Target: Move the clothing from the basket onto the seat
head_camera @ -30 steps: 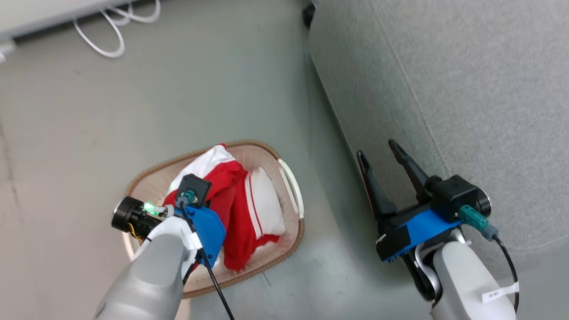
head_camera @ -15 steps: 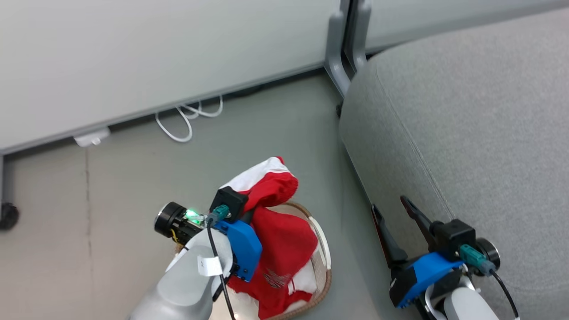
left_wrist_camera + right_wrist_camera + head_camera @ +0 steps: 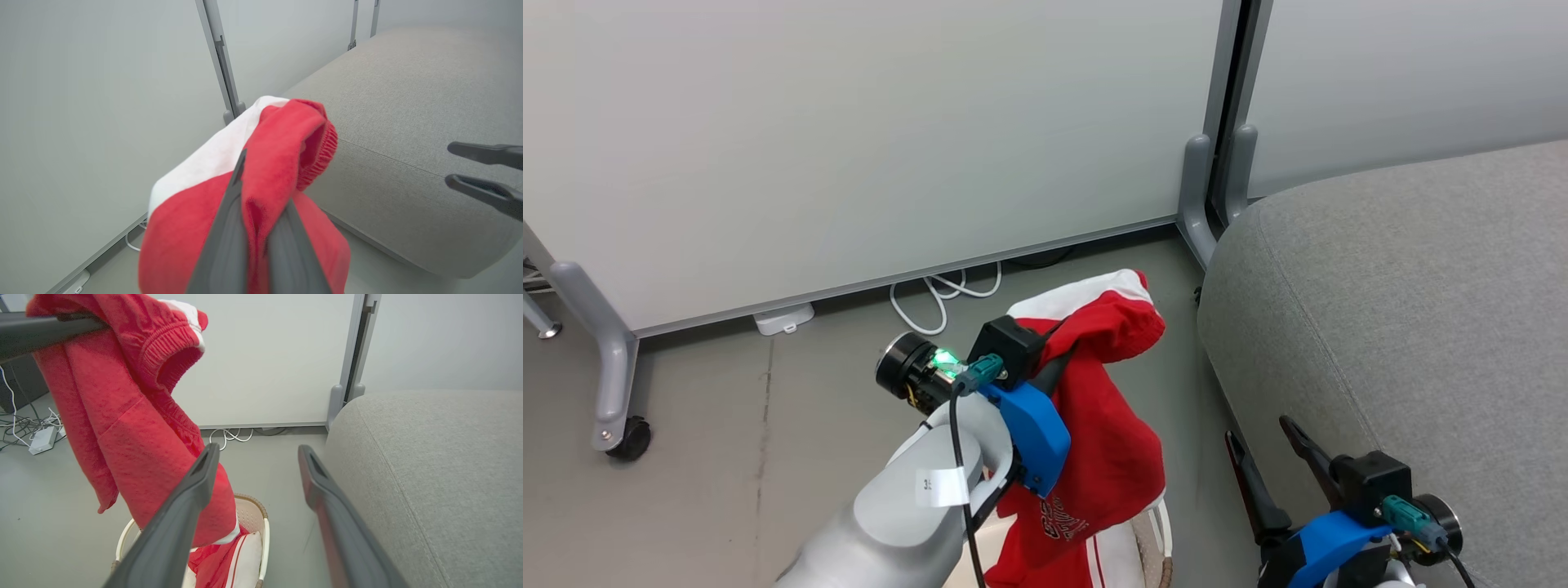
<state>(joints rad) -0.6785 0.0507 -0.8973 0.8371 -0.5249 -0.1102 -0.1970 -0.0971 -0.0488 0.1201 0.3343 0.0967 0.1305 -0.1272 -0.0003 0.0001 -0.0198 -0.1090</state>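
One red garment [image 3: 1103, 441] is held up by the left gripper [image 3: 263, 183], whose jaws are pinched shut on a fold of its fabric just below an elasticated band. The garment is hung in the lower middle of the head view, above the basket [image 3: 250, 514] and to the left of the seat [image 3: 1405, 327], apart from it. The right gripper [image 3: 257, 453] is carried at the lower right of the head view, close beside the seat's rounded front edge, with its jaws spread wide and nothing between them.

The task is judged to be at an early stage. One piece has been lifted out of the basket but not yet brought over the seat, and no clothing is seen on the part of the cushion in view. More striped clothing [image 3: 241, 555], red and white, is left lying in the basket, so at least one further lift is expected.

The garment's long axis is run nearly straight down the frame, from the pinched fold at the top to the loose hem at the bottom. Whether that hem touches the basket cannot be told. In the left wrist view the banded opening is turned rightwards, toward the seat.
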